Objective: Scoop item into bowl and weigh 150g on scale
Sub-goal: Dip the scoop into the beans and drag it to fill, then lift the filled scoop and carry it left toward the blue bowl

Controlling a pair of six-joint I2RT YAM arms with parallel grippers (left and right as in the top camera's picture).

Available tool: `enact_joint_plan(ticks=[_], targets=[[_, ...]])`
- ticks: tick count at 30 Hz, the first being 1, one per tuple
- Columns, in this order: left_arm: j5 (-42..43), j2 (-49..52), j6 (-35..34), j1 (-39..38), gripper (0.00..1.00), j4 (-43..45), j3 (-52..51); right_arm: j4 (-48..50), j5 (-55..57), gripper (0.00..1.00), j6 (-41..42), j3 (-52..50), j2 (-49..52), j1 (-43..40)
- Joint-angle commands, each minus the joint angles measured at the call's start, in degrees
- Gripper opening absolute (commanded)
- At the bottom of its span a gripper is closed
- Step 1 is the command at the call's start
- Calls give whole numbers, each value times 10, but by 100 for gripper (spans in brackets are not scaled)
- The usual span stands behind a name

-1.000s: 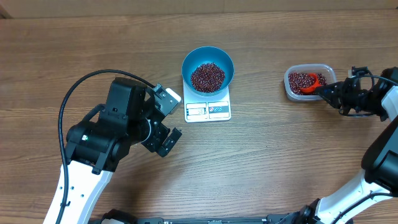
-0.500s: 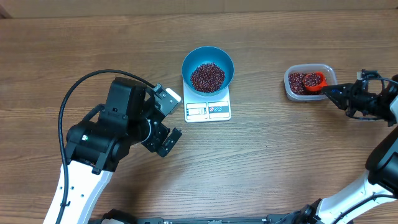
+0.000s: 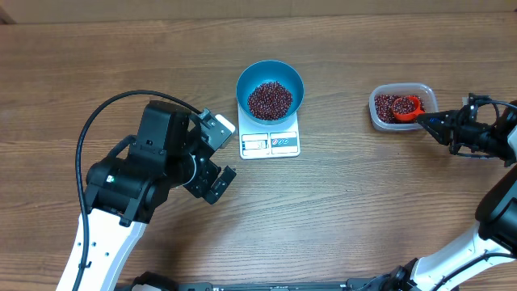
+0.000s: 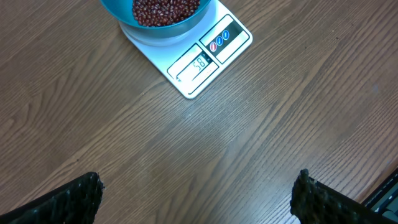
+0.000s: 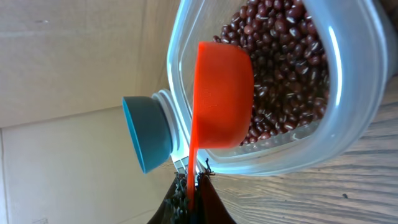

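Note:
The blue bowl (image 3: 270, 77) stands on the white scale (image 3: 271, 144) and holds a heap of red-brown beans (image 3: 270, 99). In the left wrist view the scale (image 4: 205, 62) shows its display below the bowl (image 4: 124, 9). My left gripper (image 3: 222, 153) (image 4: 198, 186) hovers open over bare wood left of the scale. My right gripper (image 3: 436, 123) (image 5: 193, 186) is shut on the handle of an orange scoop (image 3: 408, 106) (image 5: 224, 93). The scoop's cup sits in the clear tub (image 3: 401, 120) (image 5: 348, 124) among more beans (image 5: 280, 62).
The tub stands at the table's right side, well apart from the scale. The left arm's black body and cable (image 3: 105, 113) fill the lower left. Bare wood lies between scale and tub.
My right gripper has moved slightly to the right, keeping the scoop toward the tub's right end. The left arm, bowl and scale have not moved.

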Motion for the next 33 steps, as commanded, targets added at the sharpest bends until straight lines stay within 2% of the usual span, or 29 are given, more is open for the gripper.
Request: enact_joint_plan(ticks=[1, 33], targets=[[-3, 1, 11, 2, 100, 1, 12, -3, -46, 4, -5, 1, 4, -5], [-3, 1, 11, 2, 100, 1, 12, -19, -187, 4, -5, 1, 3, 17]])
